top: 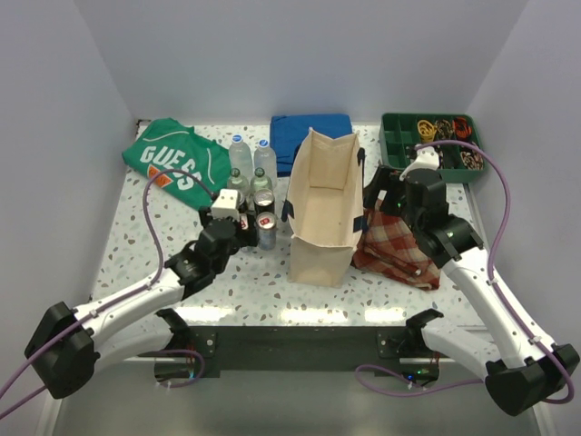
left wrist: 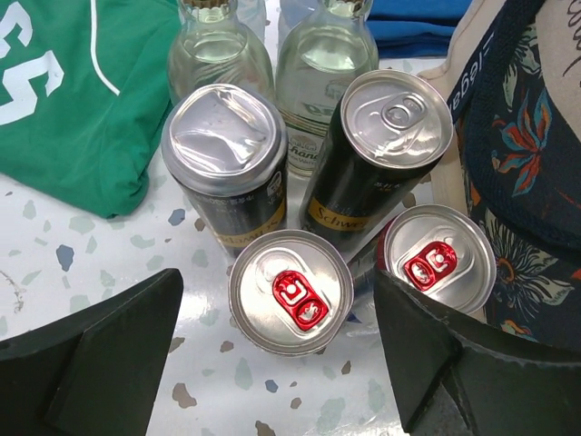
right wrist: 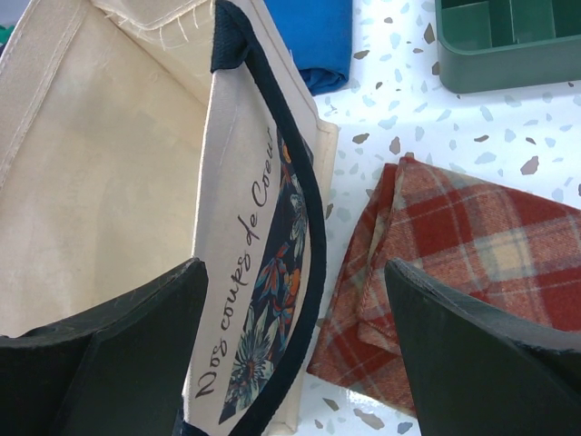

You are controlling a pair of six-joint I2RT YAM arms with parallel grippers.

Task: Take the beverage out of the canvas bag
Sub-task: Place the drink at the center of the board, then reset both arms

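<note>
- Right up close in the left wrist view: the left gripper [left wrist: 277,300], its dark fingers [left wrist: 118,354] spread wide, one on each side of a red-tab can [left wrist: 290,291], with bare table showing between pads and can.
- That can stands upright on the terrazzo table [left wrist: 54,263], outside the bag and near its printed side.
- A second red-tab can [left wrist: 436,259] sits just beside it, nearer the canvas bag [left wrist: 508,163].
- Behind them are two black cans: one with a dented lid [left wrist: 224,141], and one [left wrist: 395,118] standing nearer the bag.
- Two glass bottles [left wrist: 218,54] stand further back, with a green shirt [left wrist: 82,118] lying off to the left.
- Over to the right wrist view: the right gripper [right wrist: 295,282] is open wide too, gripping nothing.
- Its one finger [right wrist: 109,354] is over the bag's pale inside, and the other is outside above the red plaid cloth [right wrist: 472,236].
- The bag's side wall and navy handle [right wrist: 290,182] run up between them.
- From above, the bag stands upright mid-table, mouth open.
- The plaid cloth lies against its right side, and a folded blue cloth [right wrist: 313,41] lies behind it.
- A green compartment tray [right wrist: 508,45] sits at the far right.
</note>
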